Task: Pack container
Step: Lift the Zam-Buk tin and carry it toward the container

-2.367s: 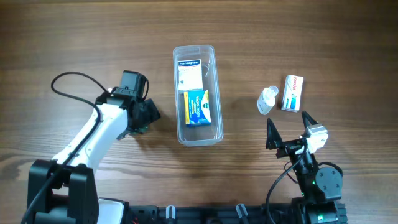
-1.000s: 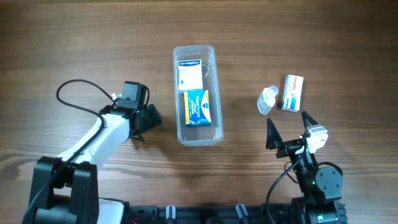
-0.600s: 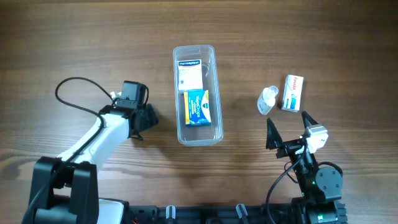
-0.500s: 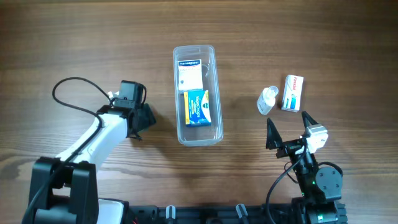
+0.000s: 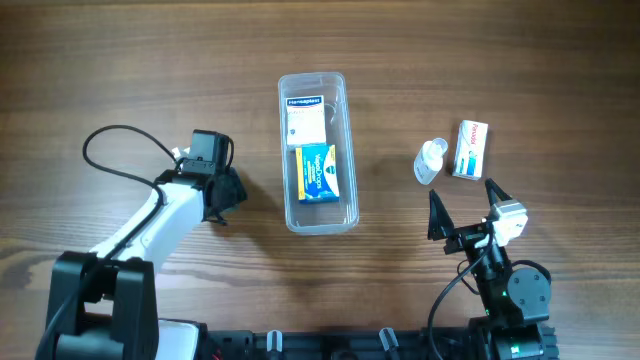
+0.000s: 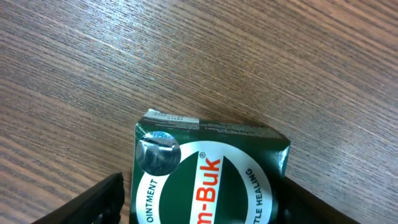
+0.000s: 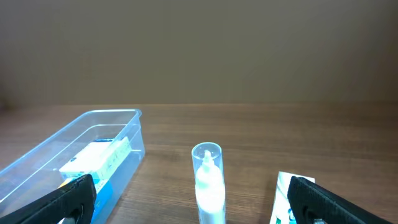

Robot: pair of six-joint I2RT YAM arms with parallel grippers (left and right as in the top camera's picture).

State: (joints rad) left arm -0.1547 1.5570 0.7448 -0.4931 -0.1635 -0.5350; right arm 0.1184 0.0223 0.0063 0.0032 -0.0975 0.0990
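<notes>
The clear container [image 5: 342, 135] lies in the middle of the table and holds a white box [image 5: 308, 120] and a blue box [image 5: 318, 172]. It also shows in the right wrist view [image 7: 127, 134]. My left gripper [image 5: 225, 190] is low on the table to the left of the container. In its wrist view the left gripper [image 6: 208, 208] is shut on a dark green ointment box [image 6: 211, 168]. That box is hidden under the gripper in the overhead view. My right gripper [image 5: 463, 195] is open and empty, set back from a small clear dropper bottle [image 5: 431, 160] that stands upright [image 7: 208, 180].
A white box with red and blue print [image 5: 470, 148] lies right of the bottle and shows at the edge of the right wrist view [image 7: 292, 199]. The left arm's black cable [image 5: 110, 140] loops over the table at the left.
My left gripper has shifted a little to the left, away from the container, and its jaws have drawn in. The right arm and the things on the table have not moved.
</notes>
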